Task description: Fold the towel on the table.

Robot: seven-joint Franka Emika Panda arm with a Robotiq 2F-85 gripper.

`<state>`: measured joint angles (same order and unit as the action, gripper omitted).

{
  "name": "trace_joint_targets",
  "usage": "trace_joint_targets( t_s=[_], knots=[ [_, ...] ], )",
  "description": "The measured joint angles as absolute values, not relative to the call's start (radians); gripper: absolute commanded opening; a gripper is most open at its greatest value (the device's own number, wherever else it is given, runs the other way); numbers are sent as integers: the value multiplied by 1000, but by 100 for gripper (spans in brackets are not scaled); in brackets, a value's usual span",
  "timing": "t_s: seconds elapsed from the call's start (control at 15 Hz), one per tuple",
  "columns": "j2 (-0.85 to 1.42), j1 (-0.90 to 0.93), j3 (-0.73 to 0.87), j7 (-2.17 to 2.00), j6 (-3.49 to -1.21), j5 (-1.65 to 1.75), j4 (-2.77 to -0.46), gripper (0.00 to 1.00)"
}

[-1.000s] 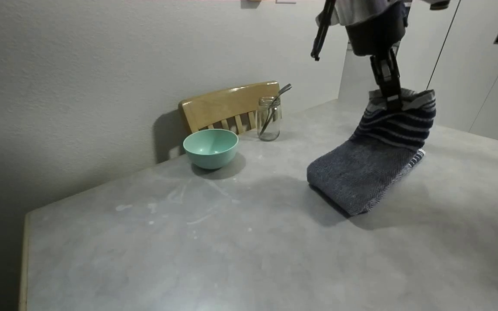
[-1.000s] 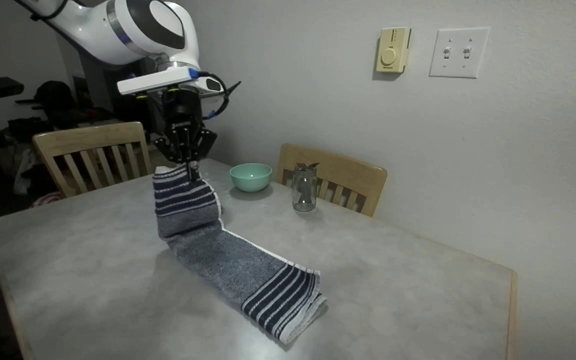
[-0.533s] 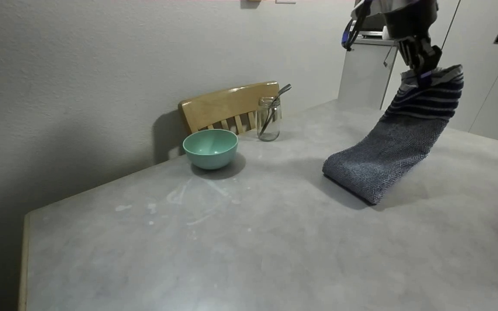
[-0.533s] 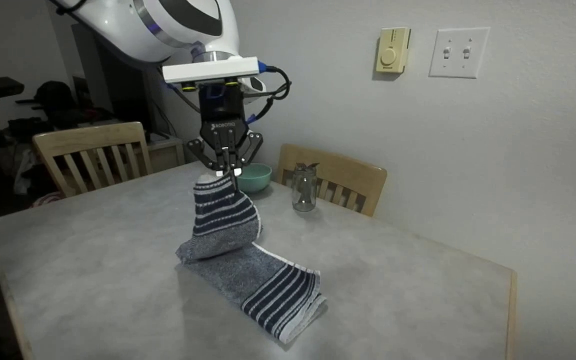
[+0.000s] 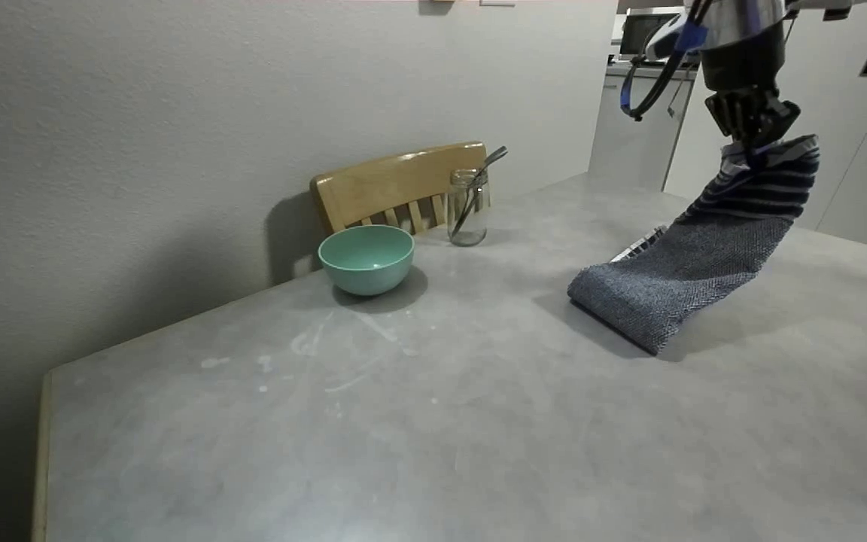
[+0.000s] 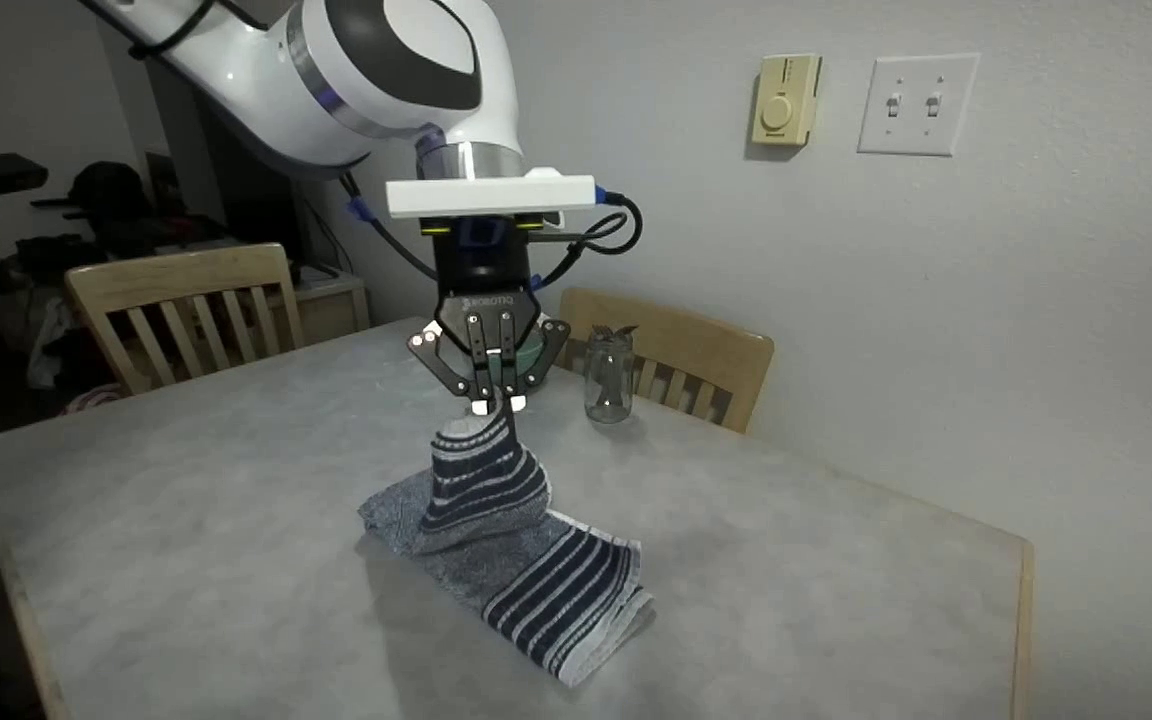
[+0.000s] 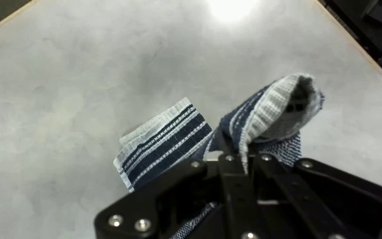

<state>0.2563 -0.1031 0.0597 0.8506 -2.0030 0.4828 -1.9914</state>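
Observation:
The towel [image 6: 561, 595] is blue-grey with dark and white striped ends. It lies on the grey table [image 6: 816, 620] with one striped end flat. Its other striped end is lifted and bent back over the middle; the raised part also shows in an exterior view [image 5: 727, 252]. My gripper [image 6: 499, 405] is shut on the edge of that raised end, holding it above the table; it also shows in an exterior view [image 5: 755, 154]. In the wrist view the pinched white edge runs between the fingers [image 7: 244, 159], and the flat striped end [image 7: 164, 142] lies to the left.
A teal bowl [image 5: 367, 260] and a glass jar with utensils [image 5: 468, 207] stand near the wall side. The bowl is partly hidden behind my gripper in an exterior view. Wooden chairs [image 6: 186, 275] [image 6: 676, 335] stand at the table's edges.
My gripper has carried the towel's raised end over toward the flat striped end, rightward in both exterior views, and has lately come lower. The fold has tightened; the flat end stayed put.

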Motion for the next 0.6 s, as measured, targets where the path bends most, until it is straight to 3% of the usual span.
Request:
trace_joint_targets(
  t_s=[0.6],
  knots=[
    [258, -134, 73, 903, -2150, 413, -2000, 2]
  ],
)
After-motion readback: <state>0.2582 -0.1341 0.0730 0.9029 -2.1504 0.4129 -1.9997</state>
